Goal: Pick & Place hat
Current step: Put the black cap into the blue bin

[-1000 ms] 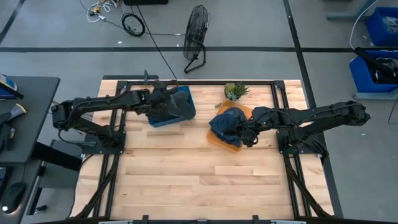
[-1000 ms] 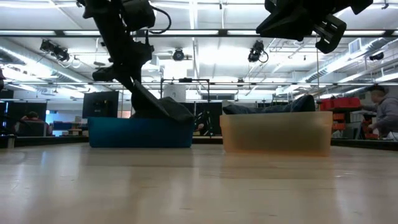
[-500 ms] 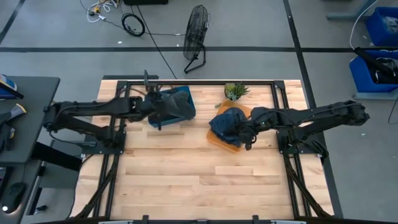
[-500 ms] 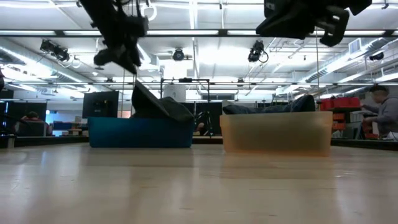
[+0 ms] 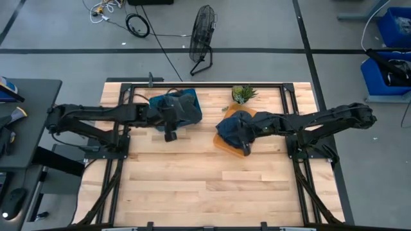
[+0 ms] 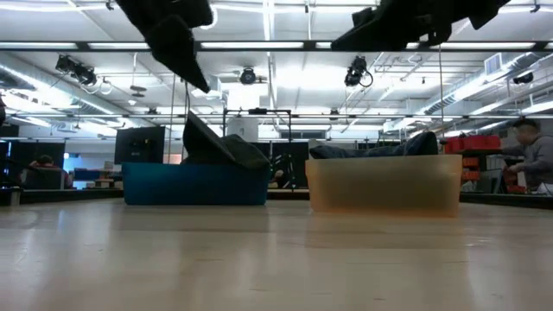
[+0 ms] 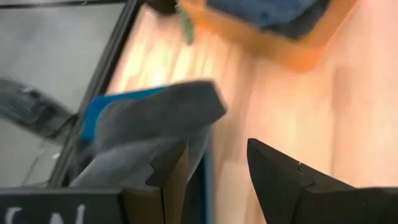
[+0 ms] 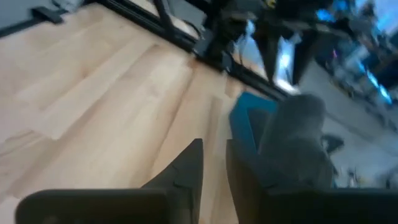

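Lab floor w/ a wooden table (image 5: 205, 186) at centre; a fan (image 5: 202, 35) and cables lie on the floor beyond its far edge. Dark grey hat (image 5: 182, 110) sits in the blue bin (image 5: 191, 96) on the table's far left, part draped over the rim; in the low view it peaks above the bin wall (image 6: 220, 145). Left gripper (image 5: 169, 133) hovers just past the bin's near edge, above bare wood, fingers (image 7: 273, 177) apart w/ nothing between them. Orange bin (image 5: 226, 145), centre-right, holds dark blue cloth (image 5: 232, 127); a small plant (image 5: 242, 94) stands just behind it. Right gripper (image 5: 246, 151) hangs at that bin's near corner, fingers (image 8: 186, 165) nearly closed, a narrow gap, empty. Person (image 6: 531, 155) seated in the background at far right, low view.
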Controlling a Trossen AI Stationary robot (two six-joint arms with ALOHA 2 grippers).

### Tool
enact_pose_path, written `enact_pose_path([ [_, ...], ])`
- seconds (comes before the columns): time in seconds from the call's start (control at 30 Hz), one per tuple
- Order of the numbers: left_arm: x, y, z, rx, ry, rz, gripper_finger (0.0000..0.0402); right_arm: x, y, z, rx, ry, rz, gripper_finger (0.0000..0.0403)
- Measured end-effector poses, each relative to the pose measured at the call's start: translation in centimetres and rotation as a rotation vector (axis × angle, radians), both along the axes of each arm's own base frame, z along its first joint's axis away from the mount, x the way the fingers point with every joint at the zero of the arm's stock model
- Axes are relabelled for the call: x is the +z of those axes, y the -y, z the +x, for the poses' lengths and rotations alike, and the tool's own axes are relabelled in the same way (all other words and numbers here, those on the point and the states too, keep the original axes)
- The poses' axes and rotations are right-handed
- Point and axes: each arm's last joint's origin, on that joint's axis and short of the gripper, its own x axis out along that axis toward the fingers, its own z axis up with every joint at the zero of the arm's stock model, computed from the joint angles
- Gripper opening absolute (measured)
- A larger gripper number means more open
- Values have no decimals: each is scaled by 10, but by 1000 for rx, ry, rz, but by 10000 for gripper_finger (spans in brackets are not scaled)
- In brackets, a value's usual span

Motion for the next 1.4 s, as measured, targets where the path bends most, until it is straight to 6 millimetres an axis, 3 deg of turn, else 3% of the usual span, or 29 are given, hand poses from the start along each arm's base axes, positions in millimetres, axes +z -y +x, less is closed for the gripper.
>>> enact_pose_path([
  [0.13,-17,2,22,-107,-22,-61,164,-2,2,-2,-94,-27,91,97],
  [0.37,-60,-5,63,-225,-112,59,137,-2,2,-3,-110,-41,128,128],
  [0.53,-82,-10,85,-154,-75,116,126,-5,2,-4,-116,-69,135,132],
  [0.8,-114,-19,87,-8,-307,374,112,-6,2,-5,-114,-86,127,133],
  [1.13,-104,-16,84,79,-422,649,86,-7,2,-5,-113,-94,123,133],
  [1.27,-106,-24,82,79,-452,640,78,-7,2,-5,-114,-96,123,133],
  [1.4,-111,-37,76,87,-444,491,72,-8,2,-5,-125,-102,148,133],
])
